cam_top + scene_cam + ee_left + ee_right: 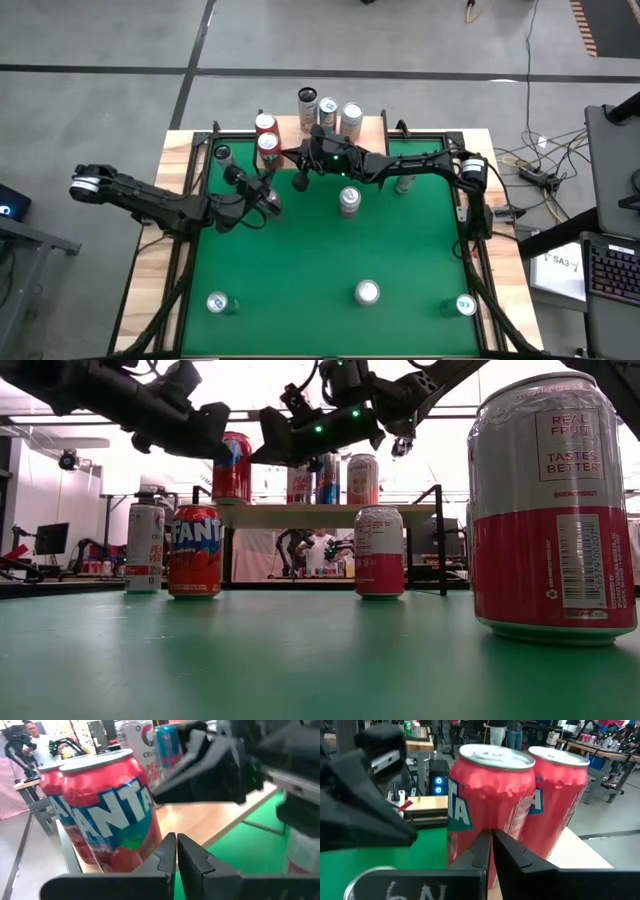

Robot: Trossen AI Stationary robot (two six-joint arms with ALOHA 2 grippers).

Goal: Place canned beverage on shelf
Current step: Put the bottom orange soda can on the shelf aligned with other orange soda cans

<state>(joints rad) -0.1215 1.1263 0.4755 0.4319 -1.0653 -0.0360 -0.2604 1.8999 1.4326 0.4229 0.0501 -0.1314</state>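
The shelf (375,128) (290,515) stands at the table's far edge. Two red Fanta cans (268,145) (265,123) stand upright on its left end, one behind the other. A white can (307,98), a blue can (327,108) and a red-and-white can (351,115) stand farther right on it. My left gripper (274,178) (176,845) is shut, its tips beside the nearer Fanta can (110,810). My right gripper (292,158) (491,845) is shut too, level, coming from the table's right at the same can (490,795). My left gripper's shut fingertips (167,847) stand at the lower side of the nearer Fanta can; I cannot tell whether they touch it. My right gripper's shut fingertips (482,847) stand in front of that can's side wall (470,835); whether they touch it, I cannot tell.
A third Fanta can (195,550) and a silver can (145,547) stand on the green table left of the shelf. More cans stand at mid table (349,200), under the right arm (405,183) and near the front edge (367,292) (217,302) (465,305). People show in the room behind.
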